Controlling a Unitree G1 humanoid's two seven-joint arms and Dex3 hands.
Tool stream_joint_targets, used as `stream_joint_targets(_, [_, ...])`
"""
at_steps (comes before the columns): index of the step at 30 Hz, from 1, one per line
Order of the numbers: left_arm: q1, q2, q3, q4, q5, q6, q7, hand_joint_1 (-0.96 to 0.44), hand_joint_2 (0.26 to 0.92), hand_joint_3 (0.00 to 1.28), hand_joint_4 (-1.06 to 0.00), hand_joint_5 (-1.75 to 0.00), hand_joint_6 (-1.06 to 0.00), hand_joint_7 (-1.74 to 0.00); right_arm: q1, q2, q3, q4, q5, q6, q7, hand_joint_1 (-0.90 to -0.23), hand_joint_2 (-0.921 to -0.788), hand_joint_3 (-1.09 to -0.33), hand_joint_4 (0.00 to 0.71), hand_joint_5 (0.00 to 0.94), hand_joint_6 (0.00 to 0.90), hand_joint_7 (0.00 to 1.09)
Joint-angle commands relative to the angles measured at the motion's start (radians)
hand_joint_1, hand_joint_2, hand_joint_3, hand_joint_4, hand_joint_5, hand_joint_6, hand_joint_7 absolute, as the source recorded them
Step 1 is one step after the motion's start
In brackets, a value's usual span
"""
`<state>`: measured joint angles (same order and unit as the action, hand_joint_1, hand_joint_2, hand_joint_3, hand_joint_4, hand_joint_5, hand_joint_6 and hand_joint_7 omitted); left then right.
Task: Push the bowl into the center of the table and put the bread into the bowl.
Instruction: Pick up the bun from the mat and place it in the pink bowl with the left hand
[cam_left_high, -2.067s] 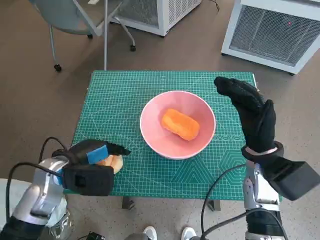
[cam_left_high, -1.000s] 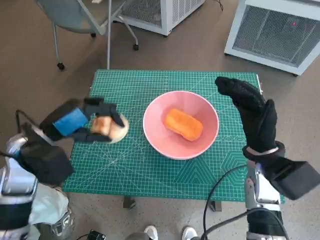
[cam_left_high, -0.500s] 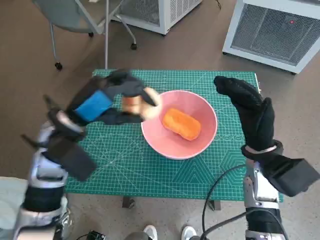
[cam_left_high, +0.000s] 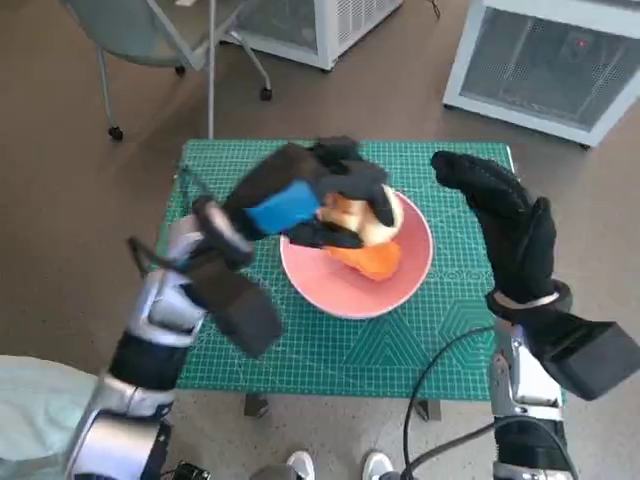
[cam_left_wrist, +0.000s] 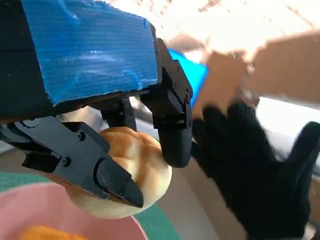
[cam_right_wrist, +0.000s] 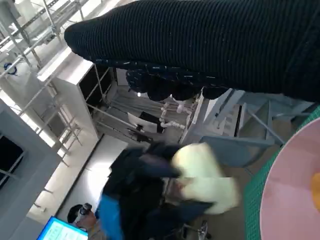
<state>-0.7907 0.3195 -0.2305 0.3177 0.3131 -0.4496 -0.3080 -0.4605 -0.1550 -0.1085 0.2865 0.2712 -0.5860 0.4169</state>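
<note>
Got the bread (cam_left_high: 362, 218) pinched in my left hand (cam_left_high: 318, 198), hovering over the pink bowl (cam_left_high: 335, 285) mid-table. Right hand (cam_left_high: 505, 228) is spread wide, holding nothing, at the bowl's 3 o'clock. Next: lower, let go.

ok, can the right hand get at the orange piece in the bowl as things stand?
Probably not cleanly. The left hand holds the bread roll right over the orange piece in the pink bowl; the right hand stands open beside the bowl.
</note>
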Motion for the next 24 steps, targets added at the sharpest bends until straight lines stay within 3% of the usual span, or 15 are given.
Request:
stream_joint_targets(1, [-0.025,-0.009,-0.021,0.070,0.000,-0.002,-0.028,0.00,0.920,0.04,-0.74,-1.08,-0.65,-1.17,0.030,-0.011,-0.009,-0.012,-0.008,0.015,-0.008,-0.721,-0.921,-0.776,0.106,0.000,-0.001,0.45])
stream_joint_targets(3, [-0.028,-0.010,-0.029,0.089,-0.009,0.010,-0.054,0.00,0.920,0.04,-0.73,-1.09,-0.64,-1.18,0.034,-0.010,-0.012,-0.019,-0.010,0.017,-0.013,-0.721,-0.921,-0.776,0.106,0.000,-0.001,0.45])
stream_joint_targets(7, [-0.025,-0.002,-0.040,0.094,-0.011,0.045,-0.105,0.00,0.921,0.14,-0.53,-1.23,-0.61,-1.27,0.038,-0.009,-0.020,-0.028,-0.010,0.021,-0.024,-0.721,-0.921,-0.778,0.110,0.002,-0.001,0.45])
stream_joint_targets(8, [-0.024,0.000,-0.041,0.092,-0.010,0.052,-0.114,-0.07,0.921,0.16,-0.49,-1.13,-0.59,-1.29,0.038,-0.009,-0.021,-0.029,-0.011,0.021,-0.027,-0.721,-0.921,-0.778,0.110,0.003,-0.001,0.45])
stream_joint_targets(9, [-0.022,0.005,-0.041,0.087,-0.017,0.064,-0.135,-0.17,0.921,0.18,-0.48,-0.89,-0.56,-1.33,0.038,-0.008,-0.023,-0.031,-0.011,0.022,-0.031,-0.719,-0.921,-0.778,0.111,0.003,-0.001,0.45])
stream_joint_targets(10, [-0.020,0.008,-0.041,0.081,-0.022,0.074,-0.150,-0.15,0.886,0.16,-0.44,-0.65,-0.48,-1.04,0.038,-0.007,-0.024,-0.034,-0.012,0.023,-0.035,-0.715,-0.921,-0.776,0.113,0.004,-0.001,0.45])
stream_joint_targets(14, [-0.009,0.024,-0.041,0.054,-0.023,0.118,-0.201,-0.19,0.877,0.05,-0.36,-0.14,-0.45,-0.31,0.036,-0.005,-0.026,-0.043,-0.020,0.021,-0.052,-0.703,-0.921,-0.772,0.118,0.006,-0.001,0.46])
stream_joint_targets(17, [-0.007,0.036,-0.044,0.049,-0.009,0.129,-0.218,-0.24,0.880,0.02,-0.28,-0.05,-0.41,-0.13,0.034,-0.004,-0.027,-0.046,-0.029,0.016,-0.064,-0.698,-0.921,-0.769,0.121,0.007,-0.001,0.46])
stream_joint_targets(24, [-0.010,0.053,-0.040,0.043,-0.015,0.158,-0.248,-0.27,0.876,0.01,-0.16,0.00,-0.34,-0.02,0.023,-0.008,-0.030,-0.043,-0.029,0.019,-0.071,-0.696,-0.921,-0.765,0.128,0.009,-0.001,0.46])
